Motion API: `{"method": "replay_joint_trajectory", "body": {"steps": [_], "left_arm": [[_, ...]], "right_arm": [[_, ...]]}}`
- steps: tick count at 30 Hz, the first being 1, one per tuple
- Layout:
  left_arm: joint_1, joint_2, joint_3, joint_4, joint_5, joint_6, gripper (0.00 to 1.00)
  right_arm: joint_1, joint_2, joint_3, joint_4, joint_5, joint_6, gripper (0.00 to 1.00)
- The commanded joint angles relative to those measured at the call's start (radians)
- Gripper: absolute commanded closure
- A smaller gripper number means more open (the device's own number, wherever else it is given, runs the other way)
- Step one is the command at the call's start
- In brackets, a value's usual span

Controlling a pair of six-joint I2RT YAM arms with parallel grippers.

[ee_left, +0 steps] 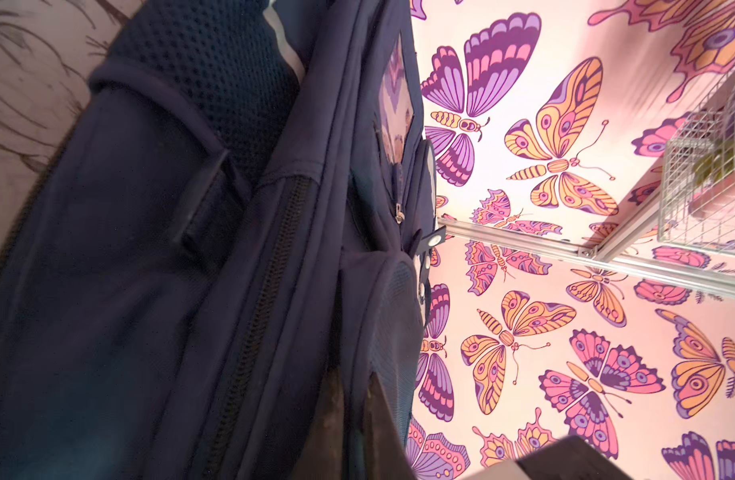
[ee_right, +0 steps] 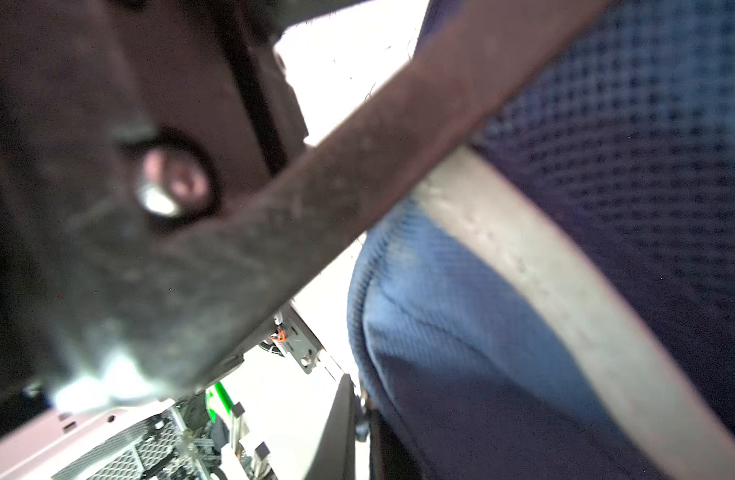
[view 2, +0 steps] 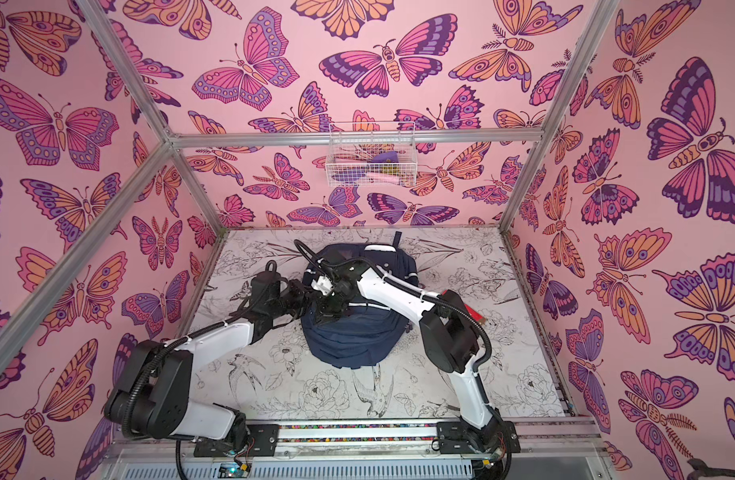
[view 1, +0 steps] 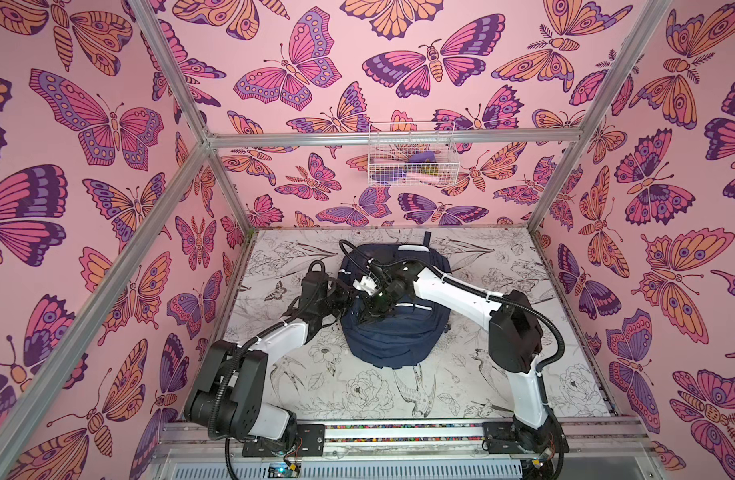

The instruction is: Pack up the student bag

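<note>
We see the student bag [view 1: 392, 340] in the middle of the desk [view 1: 357, 395]. The left hand [view 1: 351, 297] is at its 9 o'clock edge, the right hand [view 1: 372, 309] on top just beside it; both are closed tight. Tips are buried in navy fabric and the left hand pinches cloth, but the wrist views are blurred, so we can't tell if the right one does too.

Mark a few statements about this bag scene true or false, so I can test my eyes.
1. The bag lies on the table. True.
2. The basket stands on the table beside the bag. False: it hangs on the back wall, above the table.
3. The left gripper and the right gripper are both at the bag. True.
4. The basket is empty. False: a pink thing and a purple thing lie in it.
5. The bag is red. False: it is navy blue.
</note>
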Motion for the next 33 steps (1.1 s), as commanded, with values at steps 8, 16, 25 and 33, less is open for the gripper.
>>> {"method": "replay_joint_trajectory", "body": {"steps": [8, 16, 25, 33], "left_arm": [[-0.066, -0.042, -0.043, 0.019, 0.094, -0.024, 1.00], [-0.101, -0.053, 0.049, -0.160, 0.094, 0.274, 0.83], [-0.221, -0.111, 0.354, -0.665, -0.095, 0.953, 0.54], [-0.326, -0.094, 0.444, -0.845, -0.225, 1.177, 0.51]], "right_arm": [[-0.034, -0.264, -0.246, 0.237, 0.262, 0.027, 0.50], [-0.125, -0.660, -0.592, 0.176, 0.417, 0.115, 0.39], [-0.429, -0.800, -0.684, 0.057, 0.358, 0.125, 0.36], [-0.565, -0.743, -0.643, -0.035, 0.414, 0.055, 0.34]]}}
